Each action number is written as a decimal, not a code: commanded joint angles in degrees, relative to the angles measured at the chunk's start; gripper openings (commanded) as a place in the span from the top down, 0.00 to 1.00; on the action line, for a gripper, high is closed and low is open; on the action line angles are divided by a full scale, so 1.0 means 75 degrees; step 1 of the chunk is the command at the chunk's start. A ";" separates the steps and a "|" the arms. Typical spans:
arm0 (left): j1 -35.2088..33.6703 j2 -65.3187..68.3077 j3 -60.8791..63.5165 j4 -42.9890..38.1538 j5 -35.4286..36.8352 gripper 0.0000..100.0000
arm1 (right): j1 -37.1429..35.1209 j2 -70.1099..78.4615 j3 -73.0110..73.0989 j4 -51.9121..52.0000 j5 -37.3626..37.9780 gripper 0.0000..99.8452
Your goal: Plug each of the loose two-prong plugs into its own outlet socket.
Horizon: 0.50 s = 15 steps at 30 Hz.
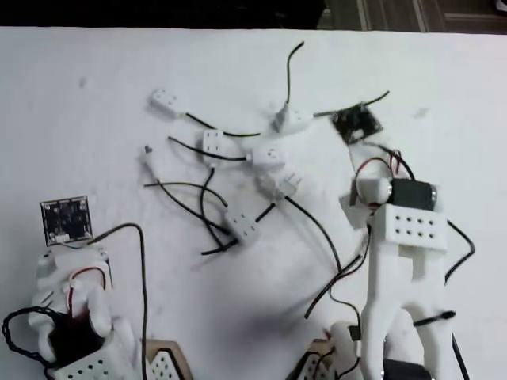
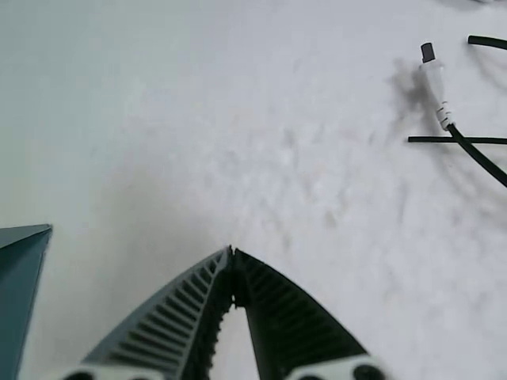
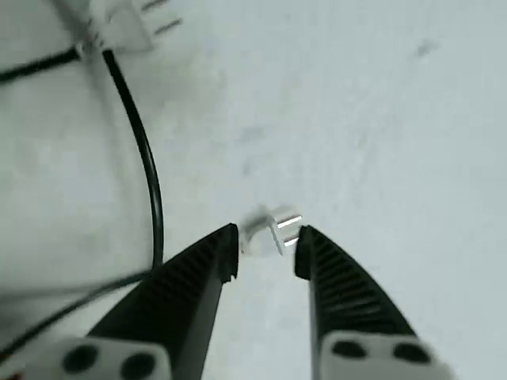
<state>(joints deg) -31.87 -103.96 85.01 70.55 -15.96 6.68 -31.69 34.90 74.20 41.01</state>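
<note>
The right gripper (image 3: 268, 237), ribbed black wedges half-open, straddles a white two-prong plug (image 3: 269, 228); the left gripper (image 2: 233, 261) (seven o'clock, high view) sits closed, empty.

A big white tabletop (image 1: 95, 103) is filling almost all of the view from above. Soft light is falling on it, and faint grey shadows are lying across it here and there. A dark strip (image 1: 158, 12) is running along its far edge. Past the far right corner, a grey-brown floor (image 1: 412, 14) with pale lines is showing.
</note>
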 commanded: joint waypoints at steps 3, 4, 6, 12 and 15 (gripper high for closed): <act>0.0416 -0.0064 0.0105 -0.0117 0.0047 0.98 | 0.0815 -0.0053 0.0000 0.0393 0.3786 0.82; 0.0463 -0.0064 0.0117 -0.0117 0.0047 0.98 | 0.0897 0.0064 0.0223 0.0381 0.4325 0.82; 0.0510 -0.0064 0.0129 -0.0117 0.0047 0.98 | 0.1002 0.0322 0.0703 0.0322 0.5216 0.82; 0.0510 -0.0064 0.0141 -0.0117 0.0047 0.98 | 0.1237 0.0967 0.1758 -0.1600 0.6341 0.82; 0.0510 -0.0064 0.0141 -0.0117 0.0047 0.98 | 0.1248 0.1389 0.2192 -0.2280 0.6834 0.82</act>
<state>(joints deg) -28.79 -103.87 86.24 70.55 -15.96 15.30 -22.90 49.85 61.89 88.75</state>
